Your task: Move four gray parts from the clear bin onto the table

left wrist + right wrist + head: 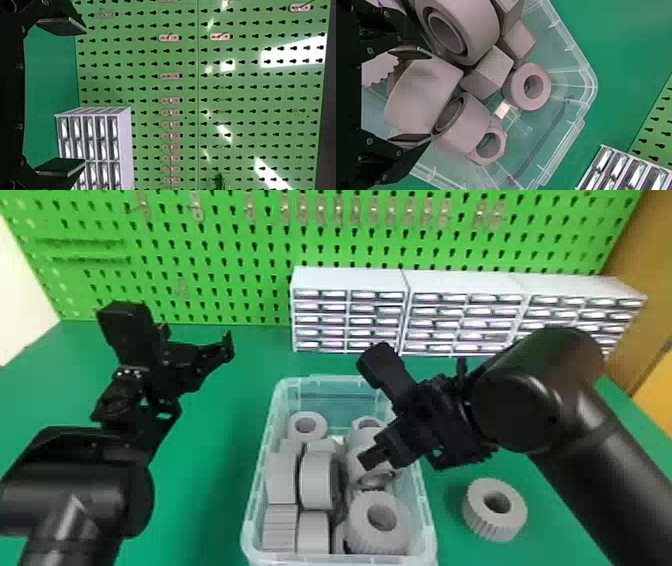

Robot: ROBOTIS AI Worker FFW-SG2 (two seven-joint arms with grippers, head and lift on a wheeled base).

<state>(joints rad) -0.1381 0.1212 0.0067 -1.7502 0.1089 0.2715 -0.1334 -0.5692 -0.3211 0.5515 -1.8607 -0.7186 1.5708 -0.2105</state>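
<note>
One gray part (495,510) out on the table (215,430), just right of the bin (256,500); three to go, counting the drum (415,93). Drum among the others in the bin, apparently clamped in the right claw (431,95), with pads (411,52) against opposite sides; firmness of the hold impossible to tell.

Test with a small lift first, then raise slowly and straight up. Mind the ring (472,126) just beside and the roller (482,35) on the other side: likely to catch or tip if dragged along. Avoid any jerk, with smooth, curved sides liable to slip. Rise well clear of the bin before swinging right. Lower beside the gray part, leaving room for opening. Rest the drum flat before letting go, to prevent rolling. Leave the left claw (86,96), fingers wide apart, off to the left.
</note>
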